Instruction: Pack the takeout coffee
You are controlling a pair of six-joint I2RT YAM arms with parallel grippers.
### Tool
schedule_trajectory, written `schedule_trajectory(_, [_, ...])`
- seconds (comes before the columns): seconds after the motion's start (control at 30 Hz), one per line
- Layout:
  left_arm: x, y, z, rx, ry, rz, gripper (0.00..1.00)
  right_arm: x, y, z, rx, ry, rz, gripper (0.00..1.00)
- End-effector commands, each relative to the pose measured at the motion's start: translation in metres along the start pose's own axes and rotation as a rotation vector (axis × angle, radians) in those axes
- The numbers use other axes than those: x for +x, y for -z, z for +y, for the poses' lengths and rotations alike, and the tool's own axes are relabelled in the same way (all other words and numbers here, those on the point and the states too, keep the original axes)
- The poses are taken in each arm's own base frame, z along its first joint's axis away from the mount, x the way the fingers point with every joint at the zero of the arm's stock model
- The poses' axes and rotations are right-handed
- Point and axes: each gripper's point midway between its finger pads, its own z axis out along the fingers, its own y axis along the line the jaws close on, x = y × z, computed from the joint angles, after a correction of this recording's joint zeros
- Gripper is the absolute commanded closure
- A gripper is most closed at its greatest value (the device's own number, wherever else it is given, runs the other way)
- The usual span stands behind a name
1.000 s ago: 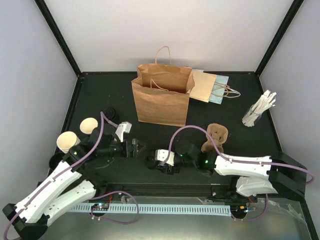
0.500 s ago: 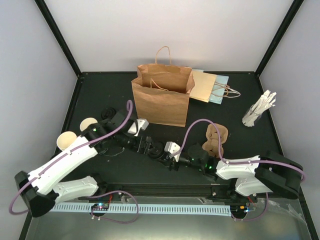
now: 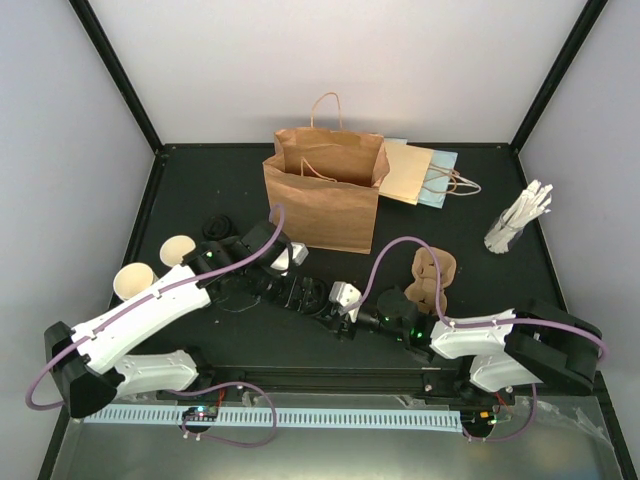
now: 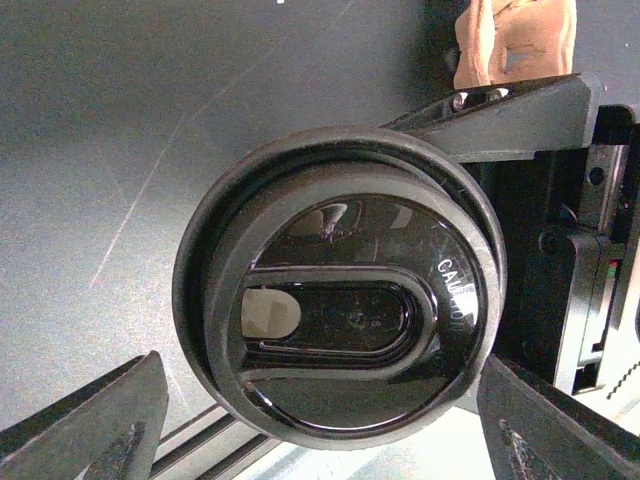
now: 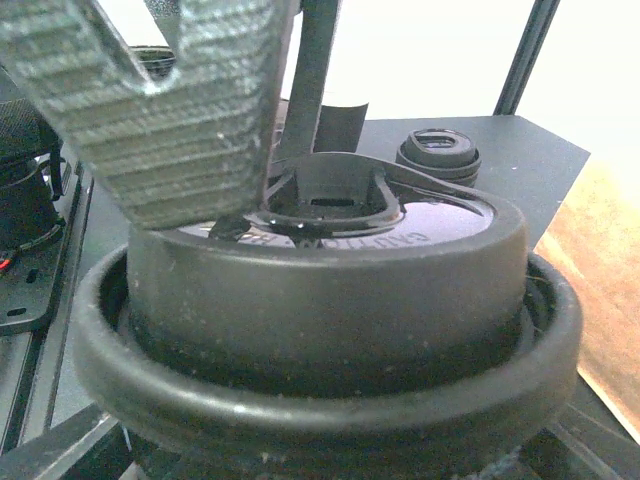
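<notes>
Near the middle of the tabletop, close to its near edge, the two arms meet over a black lid. The right fingers appear clamped across its rim, holding it off the surface with its top face and sip slot turned towards the left wrist. The left fingers are spread wide, one on each side of the lid's lower edge with a gap showing at both, so they grasp nothing.

This looks like a hand-over. The lid is offered by its edge so the left arm can take it, probably because the cups stand on the left arm's side.

Both cups are well apart from either pair of fingers. The farther cup and the nearer cup stand upright and uncapped at the left of the tabletop, just beyond the left arm's forearm. Spare lids lie a little farther back.

The brown paper bag stands open-mouthed behind the meeting point. The pulp carrier lies to its right, near the right arm. Neither holds a cup, so I judge the packing barely begun.
</notes>
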Motion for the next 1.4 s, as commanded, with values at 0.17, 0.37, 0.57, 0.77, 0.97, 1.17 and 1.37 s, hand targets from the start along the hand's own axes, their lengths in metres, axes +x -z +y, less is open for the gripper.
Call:
schedule_trajectory(0.17, [-0.014, 0.002, -0.013, -0.007, -0.012, -0.016, 0.15, -0.012, -0.002, -0.003, 0.012, 0.027, -0.043, 0.25])
schedule_trajectory(0.37, [-0.012, -0.003, -0.016, -0.017, -0.025, 0.0, 0.14, -0.01, -0.002, -0.003, 0.011, 0.026, -0.039, 0.25])
schedule_trajectory(0.57, [-0.012, -0.007, -0.009, -0.071, -0.028, 0.005, 0.21, -0.008, -0.004, -0.003, 0.008, 0.03, -0.028, 0.25])
schedule_trajectory(0.77, [-0.01, -0.015, -0.002, -0.12, -0.03, 0.025, 0.19, -0.007, -0.006, -0.003, 0.004, 0.039, -0.011, 0.25])
schedule_trajectory(0.97, [-0.011, -0.022, 0.002, -0.154, -0.035, 0.036, 0.18, -0.008, -0.007, -0.003, 0.002, 0.043, -0.011, 0.25])
schedule_trajectory(1.17, [-0.01, -0.029, 0.015, -0.239, -0.04, 0.049, 0.26, -0.007, -0.009, -0.002, 0.001, 0.044, -0.007, 0.22])
schedule_trajectory(1.37, [-0.015, -0.022, 0.021, -0.294, -0.06, 0.03, 0.29, -0.002, -0.006, -0.003, 0.009, 0.022, -0.009, 0.14])
